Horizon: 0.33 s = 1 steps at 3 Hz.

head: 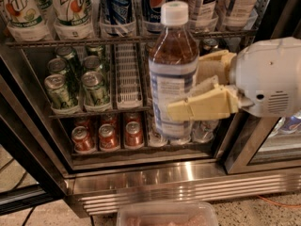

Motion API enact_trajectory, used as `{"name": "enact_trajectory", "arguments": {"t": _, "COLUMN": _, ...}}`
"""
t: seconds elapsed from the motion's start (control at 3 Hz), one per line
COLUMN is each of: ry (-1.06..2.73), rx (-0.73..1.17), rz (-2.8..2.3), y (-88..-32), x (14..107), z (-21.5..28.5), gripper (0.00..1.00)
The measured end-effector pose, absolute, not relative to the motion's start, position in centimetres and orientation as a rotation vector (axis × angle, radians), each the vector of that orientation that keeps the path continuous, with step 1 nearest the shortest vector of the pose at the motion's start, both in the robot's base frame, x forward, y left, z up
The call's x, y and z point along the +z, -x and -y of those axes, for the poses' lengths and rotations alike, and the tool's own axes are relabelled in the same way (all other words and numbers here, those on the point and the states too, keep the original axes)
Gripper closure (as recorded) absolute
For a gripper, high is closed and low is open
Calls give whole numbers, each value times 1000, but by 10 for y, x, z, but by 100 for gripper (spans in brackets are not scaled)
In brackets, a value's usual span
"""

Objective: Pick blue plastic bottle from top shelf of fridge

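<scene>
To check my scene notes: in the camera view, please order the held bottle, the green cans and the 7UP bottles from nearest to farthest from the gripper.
1. blue plastic bottle: centre, clamped between the fingers of the gripper.
2. green cans: to the left, at mid-height.
3. 7UP bottles: upper far left.

One camera stands close before the fridge [155,173], looking forward and steeply down into it. The gripper [188,86] fills the right foreground, nearest the lens, clasping the blue plastic bottle [173,55] at centre.
</scene>
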<state>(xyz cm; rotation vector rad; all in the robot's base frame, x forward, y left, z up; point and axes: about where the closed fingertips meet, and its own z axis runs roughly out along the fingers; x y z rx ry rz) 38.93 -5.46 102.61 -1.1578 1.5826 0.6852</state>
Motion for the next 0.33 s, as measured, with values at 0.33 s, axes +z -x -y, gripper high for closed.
{"name": "enact_trajectory", "arguments": {"t": 0.33, "ry": 1227, "rx": 747, "rz": -1572, "y": -368, "x": 1024, "z": 46, "gripper": 100}}
